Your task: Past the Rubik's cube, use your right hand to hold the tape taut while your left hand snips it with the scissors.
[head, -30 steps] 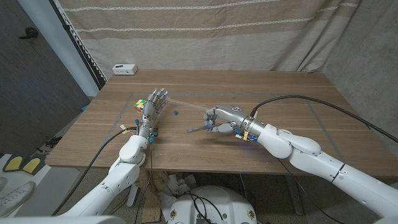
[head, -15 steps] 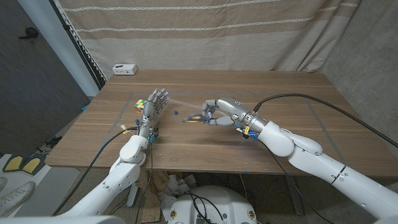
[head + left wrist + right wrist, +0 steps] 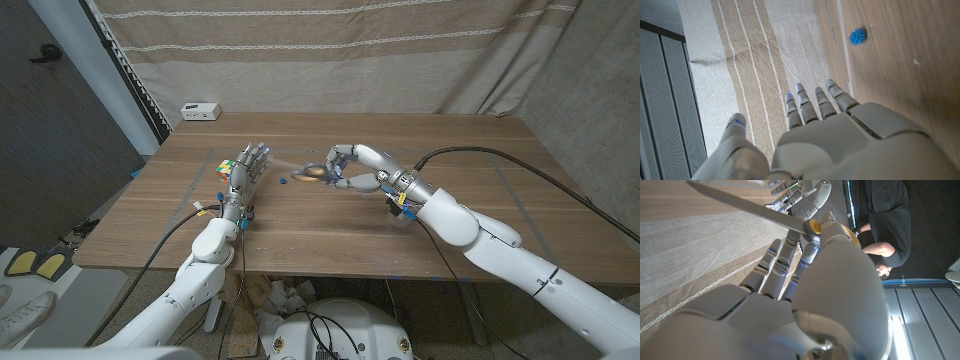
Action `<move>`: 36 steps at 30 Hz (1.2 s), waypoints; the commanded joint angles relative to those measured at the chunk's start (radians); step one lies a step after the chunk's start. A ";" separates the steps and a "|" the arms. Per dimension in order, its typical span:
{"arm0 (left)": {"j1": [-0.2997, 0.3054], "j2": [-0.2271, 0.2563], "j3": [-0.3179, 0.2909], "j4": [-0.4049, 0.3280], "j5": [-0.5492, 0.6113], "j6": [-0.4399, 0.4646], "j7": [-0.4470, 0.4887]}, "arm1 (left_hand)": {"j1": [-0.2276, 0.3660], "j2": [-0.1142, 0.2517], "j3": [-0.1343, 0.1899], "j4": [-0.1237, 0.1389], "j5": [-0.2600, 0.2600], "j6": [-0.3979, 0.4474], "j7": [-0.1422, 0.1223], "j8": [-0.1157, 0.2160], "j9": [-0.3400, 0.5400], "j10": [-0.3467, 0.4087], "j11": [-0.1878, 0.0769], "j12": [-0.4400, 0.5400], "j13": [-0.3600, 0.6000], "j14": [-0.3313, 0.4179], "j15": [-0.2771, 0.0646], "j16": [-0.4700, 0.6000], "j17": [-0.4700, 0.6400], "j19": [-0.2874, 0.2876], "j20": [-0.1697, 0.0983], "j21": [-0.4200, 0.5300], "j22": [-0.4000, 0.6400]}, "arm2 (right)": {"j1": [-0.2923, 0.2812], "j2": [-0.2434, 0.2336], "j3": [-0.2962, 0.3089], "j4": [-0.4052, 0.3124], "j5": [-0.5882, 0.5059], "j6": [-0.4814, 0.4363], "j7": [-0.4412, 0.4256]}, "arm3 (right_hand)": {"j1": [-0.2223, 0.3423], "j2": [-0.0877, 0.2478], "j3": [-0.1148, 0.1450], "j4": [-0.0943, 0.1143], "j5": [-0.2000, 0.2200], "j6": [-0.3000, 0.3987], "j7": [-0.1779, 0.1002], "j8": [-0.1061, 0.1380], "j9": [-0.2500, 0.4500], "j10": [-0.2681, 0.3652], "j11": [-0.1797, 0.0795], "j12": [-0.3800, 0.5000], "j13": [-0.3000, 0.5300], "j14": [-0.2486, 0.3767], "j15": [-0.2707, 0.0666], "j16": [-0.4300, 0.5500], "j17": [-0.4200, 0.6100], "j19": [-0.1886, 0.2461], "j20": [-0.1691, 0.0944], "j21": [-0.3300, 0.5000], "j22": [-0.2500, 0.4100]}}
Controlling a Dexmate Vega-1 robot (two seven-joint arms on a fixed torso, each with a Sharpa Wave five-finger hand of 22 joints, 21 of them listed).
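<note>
Soft, even indoor light covers the table, leaving only faint shadows under the arms. The right hand and the scissors it holds are smeared with motion blur in the head view. In the wrist views the near hands loom large and slightly soft. A bright glare strip burns beside dark panels.

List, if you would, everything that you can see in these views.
table: one, brown wood, under everything
Rubik's cube: one, multicoloured, behind left robot hand
ball: one, blue, between the hands
scissors: one pair, gold pivot, in right robot hand
tape: one faint pale strip by left fingertips; contact unclear
box: one, white, table's far left corner
curtain: one, beige, striped, behind table
person: one, dark shirt, in right wrist view
left robot hand: upright, fingers spread
right robot hand: grips scissors
</note>
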 commanded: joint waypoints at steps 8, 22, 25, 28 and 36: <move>-0.003 0.010 0.005 -0.036 0.020 -0.004 -0.004 | -0.013 -0.004 -0.004 0.003 0.005 0.007 0.000 0.003 0.002 0.009 -0.003 0.005 0.004 0.005 -0.127 0.007 0.006 0.003 -0.086 0.006 0.004 | -0.040 0.014 0.073 -0.017 0.145 0.033 0.008 | 0.137 0.124 0.008 0.000 0.006 0.007 -0.005 0.001 -0.011 -0.016 -0.005 0.008 0.008 0.014 -0.102 -0.010 0.023 -0.002 -0.110 0.017 0.008; 0.032 0.035 0.001 -0.114 0.052 0.011 0.035 | -0.007 -0.001 -0.004 0.001 0.007 0.010 0.003 0.003 0.002 0.012 -0.002 0.005 0.004 0.007 -0.128 0.007 0.005 0.003 -0.087 0.005 0.004 | -0.052 0.010 0.113 -0.021 0.095 0.065 -0.018 | 0.142 0.125 0.009 0.003 0.009 0.004 -0.005 0.010 -0.013 -0.018 -0.005 0.011 0.007 0.009 -0.102 -0.021 0.042 -0.007 -0.110 0.035 0.013; 0.040 0.040 -0.002 -0.132 0.058 0.015 0.044 | -0.004 0.001 -0.003 0.000 0.007 0.009 0.001 0.003 0.002 0.013 -0.005 0.005 0.004 0.006 -0.128 0.006 0.005 0.003 -0.087 0.005 0.003 | -0.051 0.012 0.117 -0.015 0.101 0.076 -0.015 | 0.142 0.125 0.009 0.005 0.009 0.004 -0.009 0.014 -0.012 -0.017 -0.004 0.017 0.014 0.013 -0.102 -0.023 0.049 -0.013 -0.112 0.039 0.014; 0.047 0.047 -0.003 -0.152 0.067 0.022 0.053 | -0.001 0.002 -0.002 -0.001 0.007 0.009 0.001 0.003 0.002 0.014 -0.006 0.006 0.004 0.006 -0.127 0.006 0.005 0.003 -0.086 0.005 0.003 | -0.051 0.015 0.121 -0.008 0.084 0.092 -0.023 | 0.142 0.125 0.009 0.006 0.010 -0.001 -0.007 0.018 -0.009 -0.017 -0.005 0.019 0.016 0.012 -0.102 -0.027 0.053 -0.014 -0.112 0.044 0.015; 0.060 0.062 -0.002 -0.191 0.098 0.045 0.080 | 0.049 -0.011 0.005 -0.036 0.015 0.070 0.037 0.025 0.003 0.049 -0.013 0.017 0.006 0.010 -0.130 0.006 0.003 0.010 -0.107 0.004 0.001 | -0.050 0.022 0.139 0.004 0.059 0.121 -0.039 | 0.142 0.126 0.008 0.008 0.010 -0.005 -0.011 0.020 -0.012 -0.020 -0.005 0.022 0.019 0.012 -0.102 -0.034 0.059 -0.023 -0.110 0.050 0.016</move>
